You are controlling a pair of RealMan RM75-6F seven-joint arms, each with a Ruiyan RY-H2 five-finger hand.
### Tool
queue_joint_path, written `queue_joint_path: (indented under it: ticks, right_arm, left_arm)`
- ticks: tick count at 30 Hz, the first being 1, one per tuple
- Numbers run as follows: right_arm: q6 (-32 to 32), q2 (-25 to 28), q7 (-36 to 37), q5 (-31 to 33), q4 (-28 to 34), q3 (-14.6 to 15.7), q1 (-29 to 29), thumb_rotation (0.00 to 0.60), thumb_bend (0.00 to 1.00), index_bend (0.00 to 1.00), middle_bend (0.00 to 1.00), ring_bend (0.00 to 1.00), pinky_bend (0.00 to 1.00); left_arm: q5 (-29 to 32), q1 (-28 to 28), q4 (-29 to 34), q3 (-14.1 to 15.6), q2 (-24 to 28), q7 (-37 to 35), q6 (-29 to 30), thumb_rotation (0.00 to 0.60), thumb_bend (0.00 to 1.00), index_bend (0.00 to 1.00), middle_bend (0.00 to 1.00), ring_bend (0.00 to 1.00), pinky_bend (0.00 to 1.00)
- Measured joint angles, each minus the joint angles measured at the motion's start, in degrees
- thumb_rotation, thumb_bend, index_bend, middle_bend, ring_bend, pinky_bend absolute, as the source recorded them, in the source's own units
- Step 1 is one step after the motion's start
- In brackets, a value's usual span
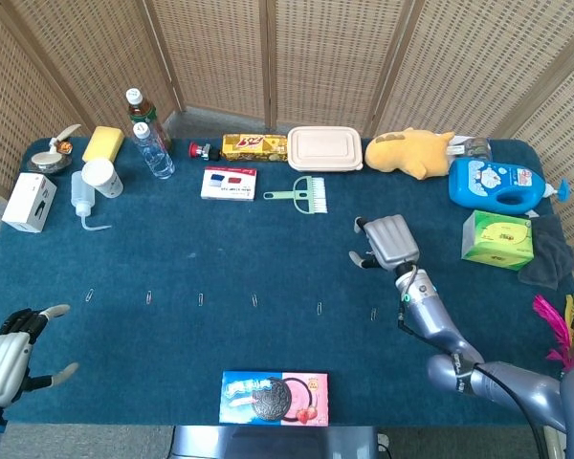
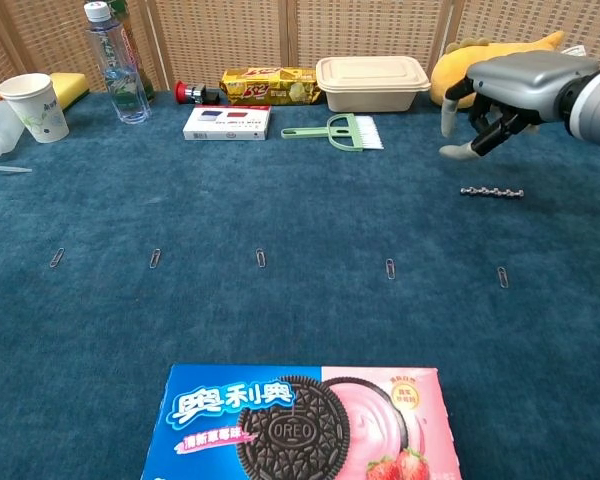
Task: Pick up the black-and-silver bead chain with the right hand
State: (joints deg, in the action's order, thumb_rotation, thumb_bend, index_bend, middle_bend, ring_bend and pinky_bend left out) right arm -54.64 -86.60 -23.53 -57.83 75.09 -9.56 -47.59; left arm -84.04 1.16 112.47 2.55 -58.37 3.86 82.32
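Note:
The black-and-silver bead chain [image 2: 491, 191] lies straight on the blue cloth in the chest view. In the head view my right hand covers it. My right hand [image 2: 510, 92] [image 1: 387, 242] hovers above the chain and a little behind it. Its fingers bend downward, its thumb stands apart, and it holds nothing and does not touch the chain. My left hand [image 1: 7, 361] stays at the table's near left corner, fingers apart and empty.
A row of paper clips [image 2: 390, 267] runs across the cloth in front of the chain. A cookie box [image 2: 300, 425] lies at the front edge. Behind the hand are a green brush [image 2: 345, 128], a lidded container [image 2: 370, 82] and a yellow plush [image 1: 411, 151]. A green box [image 1: 497, 239] sits to the right.

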Motion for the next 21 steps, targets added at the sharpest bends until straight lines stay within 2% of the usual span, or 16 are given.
queue_joint_path:
  ticks: [6,10,13,16,21]
  right_arm:
    - [2.17,-0.61,-2.29,2.62,-0.81,-0.33,-0.80,0.379,0.34,0.39,0.83,0.89,0.78]
    - [3.85,-0.90,-5.49,5.75,-1.01,-0.28,-1.56,0.397,0.35,0.31,0.82,0.87,0.76]
    - [4.29,-1.24,-8.00,7.64,-1.08,-0.23,-2.15,0.423,0.37,0.30,0.81,0.87,0.76]
    - [4.20,-1.78,-9.62,8.77,-1.30,-0.16,-2.58,0.446,0.39,0.35,0.81,0.87,0.76]
    - [4.30,-2.53,-11.57,10.59,-1.98,-0.01,-3.11,0.457,0.42,0.51,0.84,0.88,0.76]
  left_arm:
    - [0.00,-0.12,0.07,-0.05,0.05,0.05,0.18,0.584,0.26,0.20,0.25,0.20,0.11]
    - [-0.06,-0.04,0.04,-0.08,0.04,0.11,0.07,0.585,0.26,0.20,0.25,0.20,0.11]
    - [-0.01,-0.05,0.03,-0.15,0.06,0.04,0.13,0.584,0.26,0.20,0.25,0.20,0.11]
    - [0.07,-0.05,-0.01,-0.18,0.11,0.03,0.11,0.585,0.26,0.20,0.25,0.20,0.11]
    - [0.21,-0.05,-0.13,-0.22,0.09,-0.04,0.05,0.585,0.26,0.20,0.25,0.20,0.11]
